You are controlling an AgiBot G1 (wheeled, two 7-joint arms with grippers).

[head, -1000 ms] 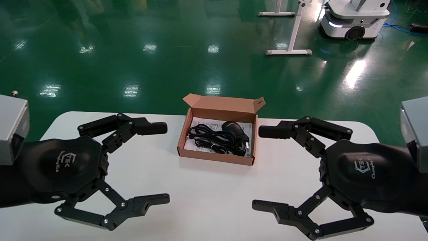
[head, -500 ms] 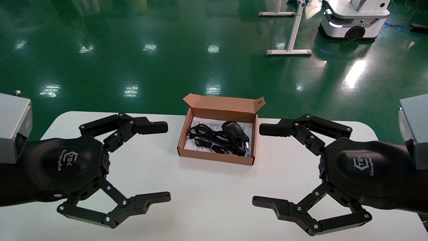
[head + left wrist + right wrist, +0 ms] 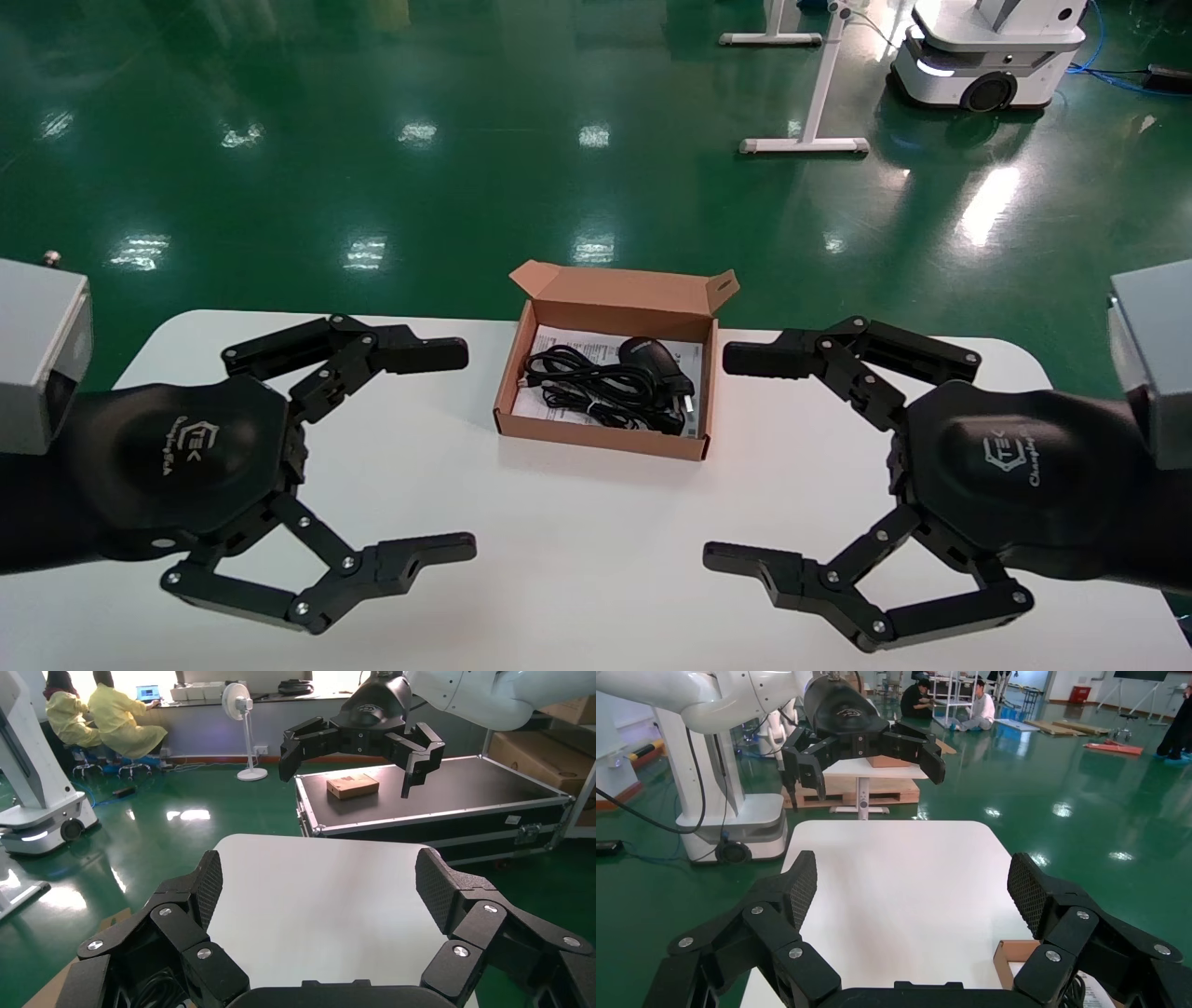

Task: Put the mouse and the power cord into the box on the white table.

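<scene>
The brown cardboard box stands open at the far middle of the white table, its flap lid up. Inside it lie the glossy black mouse and the coiled black power cord on a white printed sheet. My left gripper hovers open over the table to the left of the box, with nothing between its fingers. My right gripper hovers open to the right of the box, also holding nothing. The right wrist view shows a corner of the box by one finger.
Beyond the table's far edge is a glossy green floor. A white mobile robot base and a white stand's feet are at the far right. The wrist views show the opposite gripper, a black case and people farther off.
Both grippers have drifted very slightly; the box and what lies in it have not moved.
</scene>
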